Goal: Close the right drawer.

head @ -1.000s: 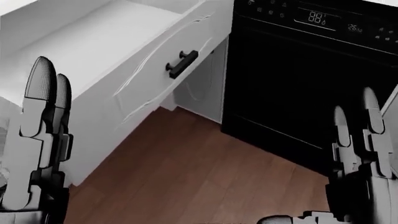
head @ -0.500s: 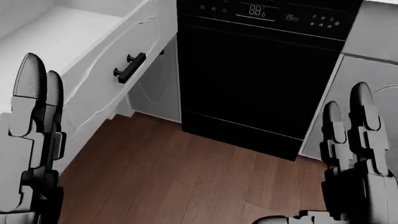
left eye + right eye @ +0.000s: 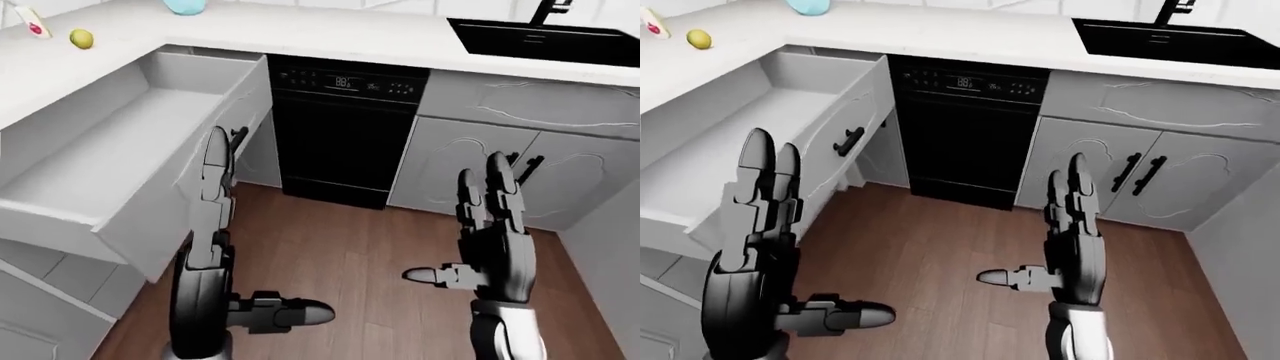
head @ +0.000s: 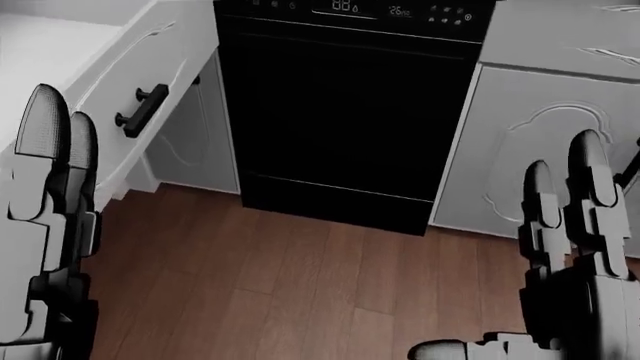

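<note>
Fingers (image 3: pixel 765 161) of both hands are held straight and spread, gripping nothing; the open drawer (image 3: pixel 760 131) is seen left of the dishwasher (image 3: pixel 965 139).

Wood-plank floor (image 4: pixel 300 270), seemingly glossy black dishwasher (image 4: pixel 345 112)

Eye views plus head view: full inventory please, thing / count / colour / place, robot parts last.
drawer: 1, white, pulled open at right-eye view left, inside looks bare
drawer handle: 1, black, on its front panel
dishwasher: 1, black, centre, under the counter, lit display on top strip
counter: 1, white, L-shaped across top and left
sink: 1, black, top right, faucet base showing
cabinet doors: 2, light grey, below the sink, black handles
yellow object: 1, on counter top left
pale blue object: 1, top edge, cropped
floor: brown wood planks
left hand: fingers open, raised, holding nothing
right hand: fingers open, raised, holding nothing
</note>
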`<state>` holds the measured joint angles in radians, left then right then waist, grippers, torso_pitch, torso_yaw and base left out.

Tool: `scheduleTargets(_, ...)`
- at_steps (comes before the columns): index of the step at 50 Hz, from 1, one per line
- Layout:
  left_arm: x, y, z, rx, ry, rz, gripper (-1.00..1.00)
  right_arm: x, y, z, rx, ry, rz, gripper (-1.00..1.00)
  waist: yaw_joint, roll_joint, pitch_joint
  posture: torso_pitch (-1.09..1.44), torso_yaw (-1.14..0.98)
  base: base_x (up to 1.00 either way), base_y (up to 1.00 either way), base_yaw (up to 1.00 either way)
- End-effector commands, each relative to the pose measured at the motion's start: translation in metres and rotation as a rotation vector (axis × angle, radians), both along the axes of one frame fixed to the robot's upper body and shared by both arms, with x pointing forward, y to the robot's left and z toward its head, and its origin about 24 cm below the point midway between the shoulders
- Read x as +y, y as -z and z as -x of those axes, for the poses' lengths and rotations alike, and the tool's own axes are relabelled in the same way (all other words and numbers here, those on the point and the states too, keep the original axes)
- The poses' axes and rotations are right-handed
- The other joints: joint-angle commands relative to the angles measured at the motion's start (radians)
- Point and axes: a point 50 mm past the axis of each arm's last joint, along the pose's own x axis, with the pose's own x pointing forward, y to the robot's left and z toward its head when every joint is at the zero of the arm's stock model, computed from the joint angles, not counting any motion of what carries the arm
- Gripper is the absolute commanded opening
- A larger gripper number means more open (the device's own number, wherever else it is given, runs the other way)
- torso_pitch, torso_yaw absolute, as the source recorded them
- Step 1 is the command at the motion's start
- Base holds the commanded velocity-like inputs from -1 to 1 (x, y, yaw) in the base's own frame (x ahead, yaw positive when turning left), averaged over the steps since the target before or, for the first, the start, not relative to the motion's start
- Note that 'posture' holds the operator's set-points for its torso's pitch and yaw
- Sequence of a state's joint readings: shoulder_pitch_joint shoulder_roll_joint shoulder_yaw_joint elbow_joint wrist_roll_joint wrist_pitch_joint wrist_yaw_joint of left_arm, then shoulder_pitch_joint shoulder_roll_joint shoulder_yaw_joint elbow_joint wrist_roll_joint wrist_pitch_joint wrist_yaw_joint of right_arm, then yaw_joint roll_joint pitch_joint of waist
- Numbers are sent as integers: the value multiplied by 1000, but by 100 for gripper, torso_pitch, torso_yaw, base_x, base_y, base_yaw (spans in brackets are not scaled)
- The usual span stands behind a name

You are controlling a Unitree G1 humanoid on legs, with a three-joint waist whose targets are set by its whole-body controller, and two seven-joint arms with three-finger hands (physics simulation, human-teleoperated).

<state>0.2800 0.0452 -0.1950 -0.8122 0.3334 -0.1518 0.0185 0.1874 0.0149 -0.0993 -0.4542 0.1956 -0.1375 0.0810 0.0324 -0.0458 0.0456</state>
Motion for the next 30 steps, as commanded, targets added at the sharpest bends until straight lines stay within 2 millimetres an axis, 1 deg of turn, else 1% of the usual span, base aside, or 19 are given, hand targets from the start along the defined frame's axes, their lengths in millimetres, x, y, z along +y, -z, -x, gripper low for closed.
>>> scheduleTargets(1,-1,-6,3,-45,9,9,100,0,-8,1,-46,6,11,100,1,-20,-15,0,0,0,0,0)
scheduleTargets(2,-1,-6,3,-45,9,8,100,0,-8,1,-46,7,12,100,-2,7,-4,0,0,0,0,0)
scheduleTargets(3,-1,-7,3,-45,9,8,100,0,-8,1,-46,8,14,100,-4,9,-5,0,0,0,0,0)
scheduleTargets(7,-1,-6,3,-44,8,9,100,0,-9,1,-43,12,23,100,-14,28,-22,0,0,0,0,0)
scheduleTargets(11,-1,-6,3,-44,9,9,100,1,-8,1,-37,8,30,100,-22,36,-31,0,0,0,0,0)
scheduleTargets(12,-1,-6,3,-44,10,10,100,1,-8,1,-38,7,30,100,-28,40,-45,0,0,0,21,0)
scheduleTargets(13,-1,-6,3,-44,9,10,100,1,-8,1,-34,7,29,100,-32,36,-29,0,0,0,22,0)
scheduleTargets(14,-1,-6,3,-44,11,10,100,1,-8,1,-33,5,30,100,-35,30,-22,0,0,0,23,0)
scheduleTargets(15,-1,-6,3,-43,11,10,100,1,-8,1,-33,5,29,100,-36,29,-26,0,0,0,22,0)
scheduleTargets(17,-1,-6,3,-43,11,10,100,1,-8,1,-32,5,31,100,-35,37,-27,0,0,0,21,0)
scheduleTargets(19,-1,-6,3,-42,12,10,100,2,-7,0,-31,5,34,100,-36,62,-20,0,0,0,22,0)
scheduleTargets(20,-1,-6,3,-42,12,10,100,2,-7,1,-31,3,35,100,-37,79,-15,0,0,0,23,0)
scheduleTargets(21,-1,-6,3,-42,12,10,100,2,-7,1,-31,5,37,100,-38,102,-16,0,0,0,22,0)
scheduleTargets(22,-1,-6,3,-42,12,10,100,2,-7,0,-30,4,35,100,-34,141,-26,0,0,0,23,0)
scheduleTargets(23,-1,-6,3,-42,12,9,100,2,-7,0,-29,5,36,100,-24,92,-16,0,0,0,23,0)
scheduleTargets(24,-1,-6,3,-41,12,10,100,2,-7,0,-30,6,37,100,-31,106,-11,0,0,0,23,0)
scheduleTargets(25,-1,-6,3,-41,12,10,100,2,-7,0,-29,5,37,100,-25,102,-11,0,0,0,23,0)
scheduleTargets(27,-1,-6,3,-42,13,10,100,2,-6,0,-28,7,39,100,-28,86,-17,0,0,0,23,0)
scheduleTargets(30,-1,-6,3,-42,12,10,100,1,-6,0,-27,9,38,100,-31,66,-9,0,0,0,23,0)
